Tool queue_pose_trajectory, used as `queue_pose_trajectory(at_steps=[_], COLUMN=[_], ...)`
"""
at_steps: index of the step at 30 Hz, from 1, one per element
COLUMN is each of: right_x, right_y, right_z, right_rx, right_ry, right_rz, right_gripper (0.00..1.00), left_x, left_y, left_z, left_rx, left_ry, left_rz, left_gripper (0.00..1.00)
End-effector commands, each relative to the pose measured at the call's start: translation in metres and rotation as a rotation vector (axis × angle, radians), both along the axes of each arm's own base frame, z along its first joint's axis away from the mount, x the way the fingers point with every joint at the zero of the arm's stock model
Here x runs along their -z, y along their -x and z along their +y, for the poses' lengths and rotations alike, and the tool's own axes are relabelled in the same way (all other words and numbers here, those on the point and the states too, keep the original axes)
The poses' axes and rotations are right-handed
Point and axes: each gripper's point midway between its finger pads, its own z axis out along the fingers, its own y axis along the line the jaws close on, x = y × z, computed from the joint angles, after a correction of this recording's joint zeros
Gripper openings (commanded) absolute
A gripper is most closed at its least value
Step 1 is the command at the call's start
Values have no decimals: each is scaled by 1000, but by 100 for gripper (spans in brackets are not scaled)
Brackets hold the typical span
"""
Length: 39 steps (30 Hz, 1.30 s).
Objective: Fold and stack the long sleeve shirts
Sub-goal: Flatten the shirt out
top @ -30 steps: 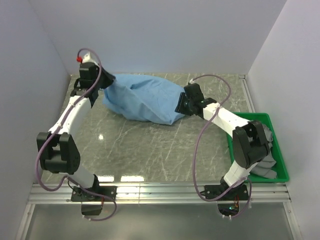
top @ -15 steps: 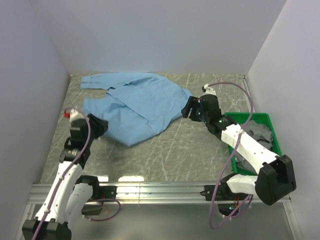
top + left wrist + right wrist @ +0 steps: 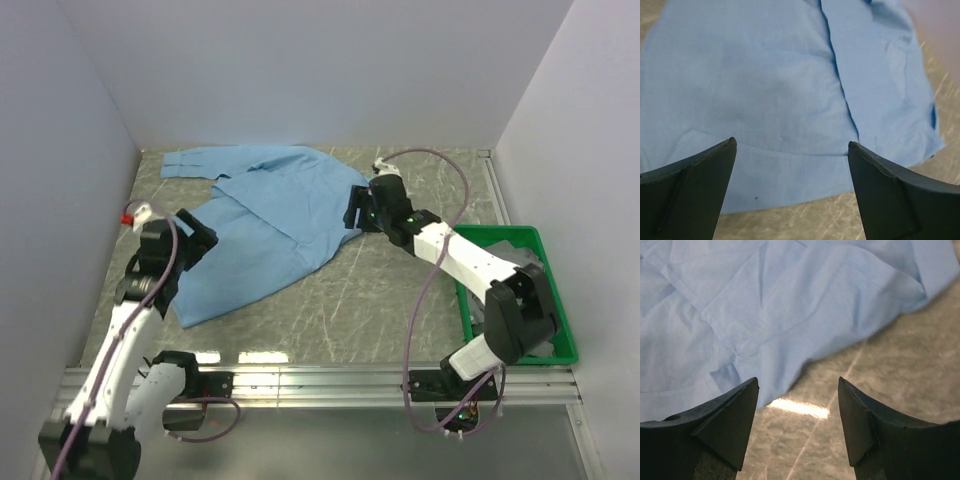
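One light blue long sleeve shirt [image 3: 270,215] lies spread on the grey marble table [image 3: 380,290], a sleeve reaching toward the far left corner. My left gripper [image 3: 200,240] hovers at the shirt's left side, open, nothing between its fingers. In the left wrist view the shirt [image 3: 765,75] fills the space beyond the left gripper [image 3: 792,145], its hem lying just ahead of the fingertips. At the shirt's right edge my right gripper [image 3: 352,212] is open and empty. The right wrist view has the shirt [image 3: 765,300] ahead and to the left of the right gripper [image 3: 798,382], with bare table under the jaws.
A green tray [image 3: 565,340] stands at the right edge of the table with grey cloth [image 3: 505,250] in it, partly covered by the right arm. White walls close in the table on the left, back and right.
The shirt went from a bunched heap held at the back to lying spread out. The left gripper drew toward the near left and opened, letting go. The right gripper widened and shifted slightly left.
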Motion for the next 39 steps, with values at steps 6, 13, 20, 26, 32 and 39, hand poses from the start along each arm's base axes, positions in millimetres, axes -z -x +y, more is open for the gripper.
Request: queue_pose_trajectory(at_steps=[6,13,20,26,32,39], right_x=[-32,-22,-33,-36,-35,-31], right_y=[-12,29,59,64,65,65], right_z=[43,31,14,4,-1,-4], right_rx=[-130,-153,-142,-121,-105,-92], right_ry=[26,0,-55,-47,-41,-32], right_rz=[-91,-79,-110,-134,-138,-132], right_gripper=[71,71,71,71,71,71], left_x=[8,39,82,110,116,93], left_y=[-97,-188,-238,-249,-259,-269], left_z=[-49,-55,-60,-62,-67,-84], left_rx=[207,160,156,153,184,276], left_ry=[96,134,134,141,144,186], left_rz=[43,94,173,209,185,77], left_gripper=[99,93,82,79,64,49])
